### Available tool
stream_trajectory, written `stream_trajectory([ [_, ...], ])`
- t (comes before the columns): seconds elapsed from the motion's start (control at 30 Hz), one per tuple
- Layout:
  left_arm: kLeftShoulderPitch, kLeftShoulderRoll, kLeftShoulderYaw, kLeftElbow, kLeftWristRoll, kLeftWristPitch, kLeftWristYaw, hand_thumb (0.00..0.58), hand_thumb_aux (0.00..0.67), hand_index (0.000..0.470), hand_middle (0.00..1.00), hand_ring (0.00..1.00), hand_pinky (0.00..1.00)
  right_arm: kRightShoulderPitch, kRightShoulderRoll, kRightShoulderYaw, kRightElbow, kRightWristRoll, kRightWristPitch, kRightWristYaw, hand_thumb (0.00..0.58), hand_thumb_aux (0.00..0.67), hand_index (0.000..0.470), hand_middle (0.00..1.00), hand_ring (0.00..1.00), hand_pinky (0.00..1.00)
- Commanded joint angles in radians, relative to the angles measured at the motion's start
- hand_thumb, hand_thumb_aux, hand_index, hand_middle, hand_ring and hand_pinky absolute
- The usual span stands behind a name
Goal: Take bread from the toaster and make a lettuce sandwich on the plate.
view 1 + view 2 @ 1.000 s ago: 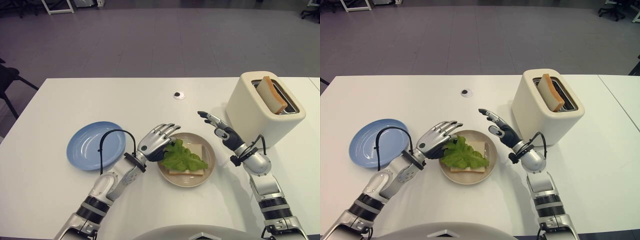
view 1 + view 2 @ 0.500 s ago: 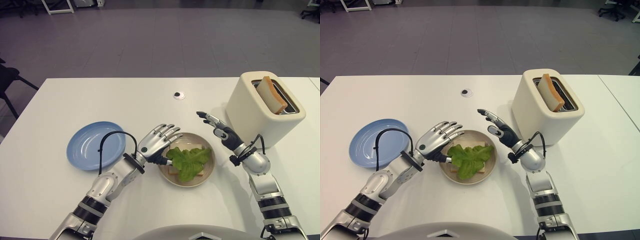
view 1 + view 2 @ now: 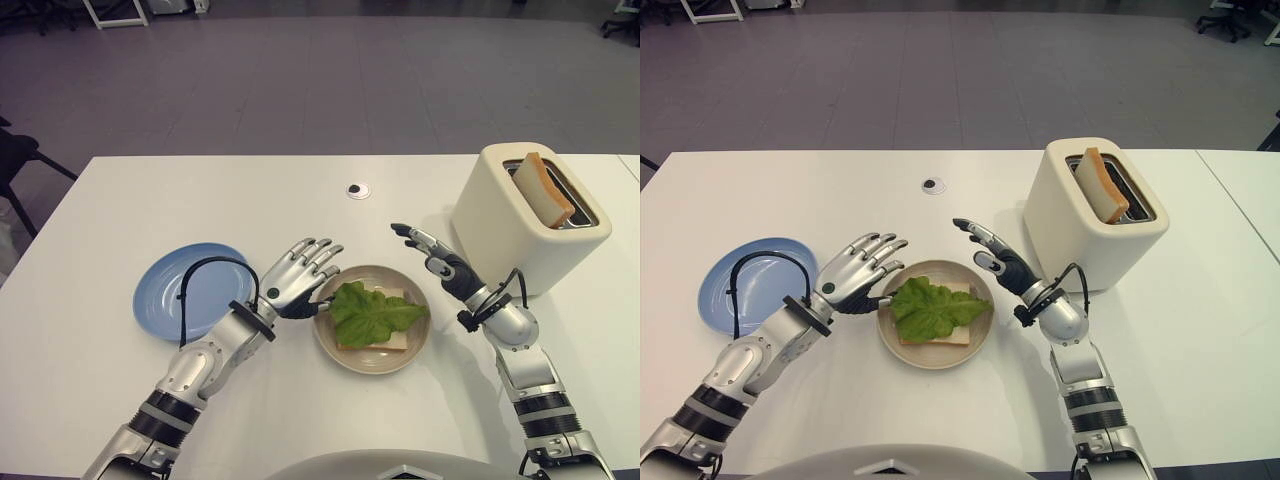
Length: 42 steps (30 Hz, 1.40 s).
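Lettuce leaf [image 3: 372, 313] lies flat on a bread slice [image 3: 392, 341], covering most of it; bread corners show at the far and near right edges. Both sit in the tan plate [image 3: 372, 366] at table centre, near the front edge. Second bread slice [image 3: 545, 188] stands tilted in the slot of the cream toaster [image 3: 505, 225], top half sticking out; the toaster is at far right, well apart from the tan plate.

Left hand [image 3: 295, 280] is just beside the tan plate's left rim, fingers spread and straight, holding nothing; the thumb is near the rim, can't tell if it touches. Right hand [image 3: 440, 265] is between the tan plate and the toaster, fingers stretched out and slightly apart, pointing away to the upper left, holding nothing and not touching either one.

Empty blue plate [image 3: 175, 300] sits left of the left hand, a black cable from the left wrist looping over its right edge. Small round black-and-white fitting [image 3: 357, 190] is set in the white table [image 3: 200, 190] beyond the tan plate.
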Motion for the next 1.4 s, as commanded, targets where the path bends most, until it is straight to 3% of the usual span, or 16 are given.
stream_trajectory([
  [0.03,0.012,0.02,0.009,-0.009,0.0,0.005,-0.004,0.454,0.357,0.251,0.0,0.0,0.0,-0.014,-0.013,-0.013,0.001,0.017,0.005,0.01,0.0,0.0,0.0,0.0,0.0,0.0],
  [0.23,0.096,0.087,0.09,-0.094,-0.002,0.035,-0.003,0.443,0.344,0.241,0.0,0.0,0.0,-0.028,-0.028,-0.031,-0.012,0.024,-0.005,0.018,0.0,0.0,0.0,0.0,0.0,0.0],
  [0.3,0.154,0.077,0.165,-0.177,-0.11,0.022,0.006,0.427,0.326,0.229,0.0,0.0,0.0,-0.035,-0.07,-0.08,-0.083,0.04,-0.03,0.021,0.0,0.0,0.0,0.0,0.0,0.0],
  [0.33,0.182,0.049,0.197,-0.216,-0.2,0.005,0.009,0.112,0.068,0.048,0.0,0.0,0.0,-0.042,-0.098,-0.118,-0.131,0.046,-0.039,0.015,0.0,0.0,0.0,0.0,0.0,0.0],
  [0.4,0.235,-0.025,0.231,-0.274,-0.419,-0.034,0.002,0.0,0.0,0.0,0.0,0.0,0.0,-0.068,-0.171,-0.222,-0.219,0.031,-0.044,-0.011,0.0,0.0,0.0,0.0,0.0,0.0],
  [0.53,0.306,-0.131,0.212,-0.25,-0.752,-0.113,-0.059,0.0,0.0,0.0,0.0,0.0,0.0,-0.085,-0.327,-0.382,-0.233,-0.112,-0.03,-0.076,0.0,0.0,0.0,0.0,0.0,0.0],
  [0.63,0.326,-0.179,0.202,-0.217,-0.901,-0.151,-0.122,0.0,0.0,0.0,0.0,0.0,0.0,-0.064,-0.448,-0.434,-0.151,-0.309,-0.026,-0.159,0.0,0.0,0.0,0.0,0.0,0.0],
  [0.77,0.307,-0.215,0.202,-0.166,-0.982,-0.163,-0.189,0.0,0.0,0.0,0.0,0.0,0.0,-0.029,-0.55,-0.426,-0.011,-0.501,-0.003,-0.267,0.0,0.0,0.0,0.0,0.0,0.0],
  [1.03,0.315,-0.251,0.219,-0.157,-0.971,-0.186,-0.245,0.0,0.0,0.0,0.0,0.0,0.0,-0.028,-0.58,-0.351,0.11,-0.522,0.01,-0.293,0.0,0.0,0.0,0.0,0.0,0.0],
  [1.07,0.317,-0.254,0.222,-0.159,-0.968,-0.187,-0.248,0.0,0.0,0.0,0.0,0.0,0.0,-0.03,-0.577,-0.338,0.118,-0.512,0.007,-0.285,0.124,0.076,0.053,0.0,0.0,0.0],
  [1.13,0.318,-0.259,0.226,-0.16,-0.962,-0.188,-0.252,0.0,0.0,0.0,0.0,0.0,0.0,-0.032,-0.564,-0.317,0.121,-0.478,-0.001,-0.263,0.395,0.292,0.205,0.0,0.0,0.0],
  [1.17,0.319,-0.26,0.227,-0.16,-0.958,-0.187,-0.254,0.0,0.0,0.0,0.0,0.0,0.0,-0.033,-0.558,-0.307,0.12,-0.464,-0.004,-0.255,0.462,0.368,0.258,0.0,0.0,0.0],
  [1.27,0.318,-0.267,0.233,-0.161,-0.949,-0.187,-0.261,0.0,0.0,0.0,0.0,0.0,0.0,-0.036,-0.54,-0.279,0.119,-0.418,-0.016,-0.241,0.545,0.504,0.354,0.0,0.0,0.0],
  [1.4,0.319,-0.275,0.238,-0.163,-0.94,-0.182,-0.268,0.0,0.0,0.0,0.0,0.0,0.0,-0.046,-0.518,-0.252,0.119,-0.36,-0.026,-0.224,0.563,0.554,0.389,0.0,0.0,0.0],
])
